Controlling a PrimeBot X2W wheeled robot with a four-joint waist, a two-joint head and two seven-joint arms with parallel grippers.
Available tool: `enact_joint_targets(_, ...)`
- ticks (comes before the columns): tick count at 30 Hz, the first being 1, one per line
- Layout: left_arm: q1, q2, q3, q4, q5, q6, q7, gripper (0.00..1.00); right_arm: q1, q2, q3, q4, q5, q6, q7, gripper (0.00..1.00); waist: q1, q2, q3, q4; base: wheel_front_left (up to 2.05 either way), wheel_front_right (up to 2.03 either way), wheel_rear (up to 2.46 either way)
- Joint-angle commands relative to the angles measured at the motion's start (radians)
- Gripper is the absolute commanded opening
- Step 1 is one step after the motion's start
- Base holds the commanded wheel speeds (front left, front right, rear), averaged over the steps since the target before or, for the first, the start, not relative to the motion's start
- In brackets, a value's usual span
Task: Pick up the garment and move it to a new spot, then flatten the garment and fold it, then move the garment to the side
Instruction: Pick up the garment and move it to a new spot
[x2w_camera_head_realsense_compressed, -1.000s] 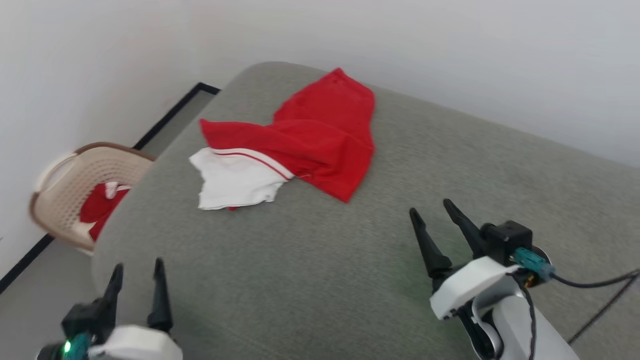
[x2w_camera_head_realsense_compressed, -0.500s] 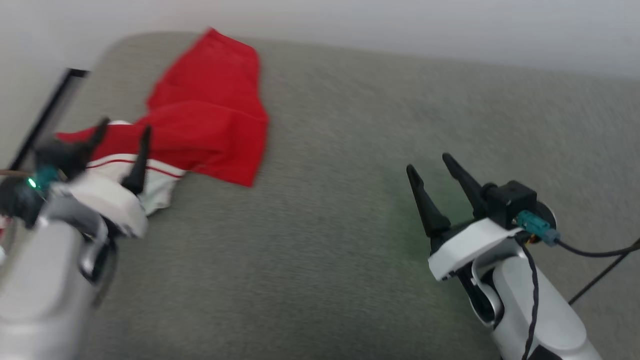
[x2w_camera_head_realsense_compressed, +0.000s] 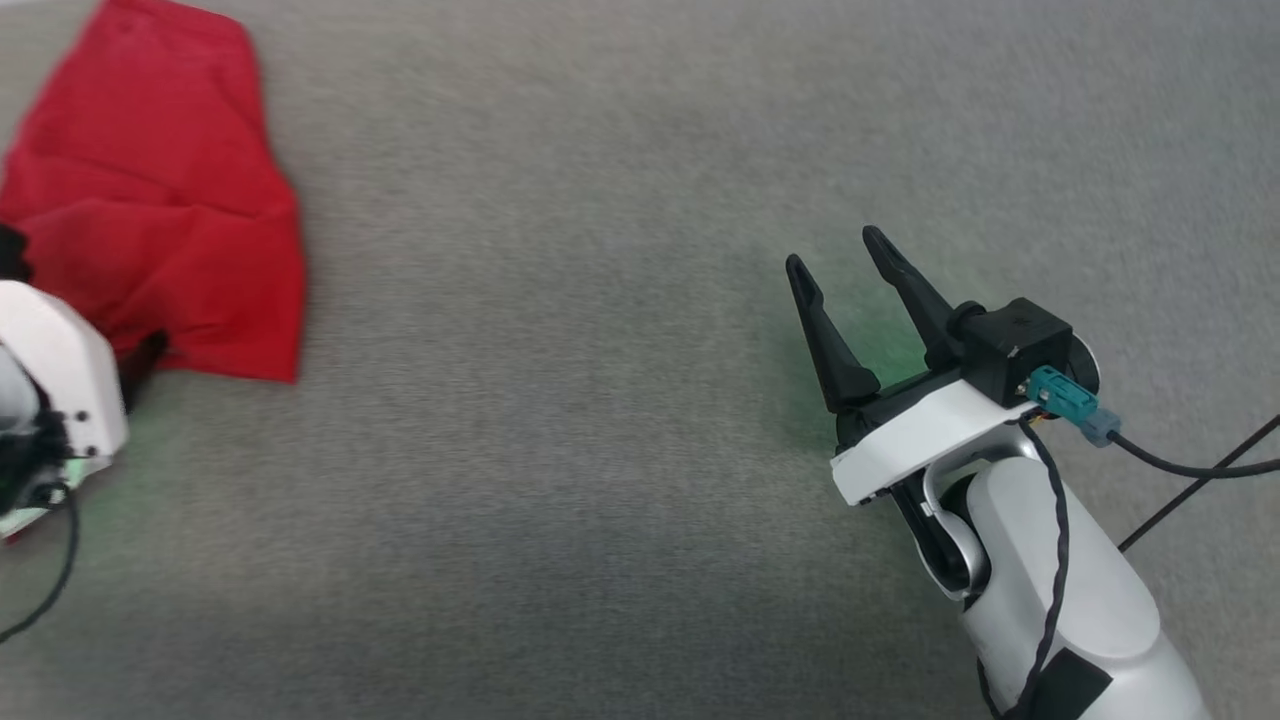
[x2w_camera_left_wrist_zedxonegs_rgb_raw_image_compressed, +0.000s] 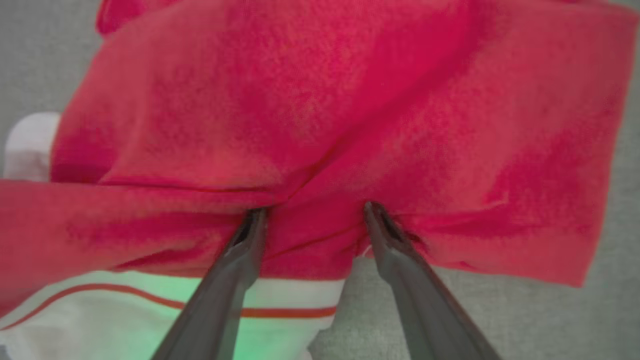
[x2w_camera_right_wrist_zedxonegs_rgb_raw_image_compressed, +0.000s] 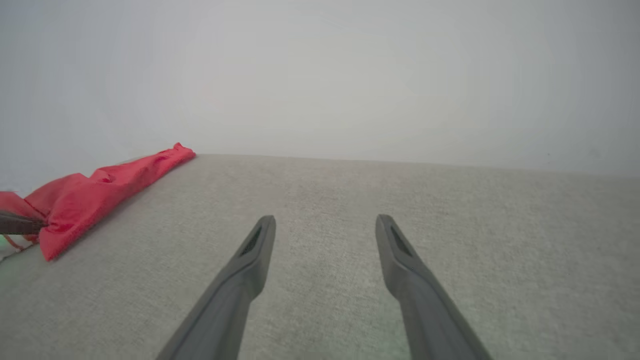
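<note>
Here, the left gripper (x2w_camera_left_wrist_zedxonegs_rgb_raw_image_compressed: 315, 209) has its jaws spread wide. Both tips sit at a fold of the red garment (x2w_camera_left_wrist_zedxonegs_rgb_raw_image_compressed: 325, 115) and seem to press into it, though blur hides true contact. The garment's white end panel (x2w_camera_left_wrist_zedxonegs_rgb_raw_image_compressed: 125, 325) lies nearer the wrist. The right gripper (x2w_camera_head_realsense_compressed: 833, 248), jaws equally spread and empty, hovers over the grey cushion (x2w_camera_head_realsense_compressed: 560, 420), well apart from the garment.
</note>
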Motion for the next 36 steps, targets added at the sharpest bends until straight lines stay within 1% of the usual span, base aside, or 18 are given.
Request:
enact_joint_targets(1,-0.018,0.019,-0.016,0.008,-0.049,0.003,0.054,1.0,-0.009,0.008,0.001,-0.012,-0.009,0.0,-0.005,1.0,0.0,0.0,0.047,-0.045,0.0,0.0,0.0)
enact_joint_targets(2,-0.016,0.028,-0.023,0.012,-0.075,0.003,0.083,1.0,-0.012,0.009,0.003,-0.017,-0.009,0.0,-0.005,1.0,0.0,0.0,0.056,-0.052,0.0,0.0,0.0)
enact_joint_targets(3,-0.016,0.028,-0.023,0.012,-0.075,0.003,0.083,1.0,-0.012,0.009,0.003,-0.017,-0.009,0.0,-0.005,1.0,0.0,0.0,0.056,-0.052,0.0,0.0,0.0)
enact_joint_targets(7,-0.011,0.051,-0.051,0.027,-0.126,0.003,0.171,1.0,-0.024,0.011,0.01,-0.036,-0.014,0.0,-0.005,1.0,0.0,0.0,0.095,-0.074,0.0,0.0,0.0)
enact_joint_targets(12,0.01,0.04,-0.076,0.049,-0.169,0.004,0.194,1.0,-0.03,0.021,0.024,-0.073,-0.024,0.0,-0.005,1.0,0.0,0.0,0.12,-0.093,0.0,0.0,0.0)
enact_joint_targets(16,0.039,0.021,-0.078,0.073,-0.21,0.004,0.191,1.0,-0.033,0.028,0.043,-0.116,-0.036,0.0,-0.005,1.0,0.0,0.0,0.123,-0.102,0.0,0.0,0.0)
enact_joint_targets(18,0.055,0.012,-0.082,0.073,-0.24,0.004,0.21,0.81,-0.027,0.031,0.047,-0.13,-0.039,0.0,-0.005,1.0,0.0,0.0,0.12,-0.104,0.0,0.0,0.0)
enact_joint_targets(20,0.059,0.02,-0.087,0.062,-0.251,0.003,0.206,0.54,-0.02,0.033,0.049,-0.139,-0.043,0.0,-0.005,1.0,0.0,0.0,0.115,-0.102,0.0,0.0,0.0)
enact_joint_targets(21,0.052,0.034,-0.084,0.049,-0.264,0.003,0.183,0.0,-0.015,0.035,0.052,-0.144,-0.045,0.0,-0.005,1.0,0.0,0.0,0.109,-0.1,0.0,0.0,0.0)
enact_joint_targets(23,0.04,0.044,-0.085,0.034,-0.272,0.002,0.16,0.0,-0.012,0.035,0.051,-0.141,-0.047,0.0,-0.005,1.0,0.0,0.0,0.099,-0.096,0.0,0.0,0.0)
enact_joint_targets(27,0.008,0.074,-0.083,0.021,-0.259,0.002,0.083,0.0,-0.005,0.037,0.045,-0.135,-0.04,0.0,-0.005,1.0,0.0,0.0,0.071,-0.088,0.0,0.0,0.0)
enact_joint_targets(34,-0.053,0.117,-0.102,-0.012,-0.223,0.002,-0.06,0.0,0.027,0.038,0.03,-0.117,-0.025,0.0,-0.005,1.0,0.0,0.0,-0.016,-0.06,0.0,0.0,0.0)
enact_joint_targets(36,-0.06,0.122,-0.111,-0.034,-0.217,0.002,-0.1,0.0,0.036,0.038,0.025,-0.115,-0.022,0.0,-0.005,1.0,0.0,0.0,-0.04,-0.055,0.0,0.0,0.0)
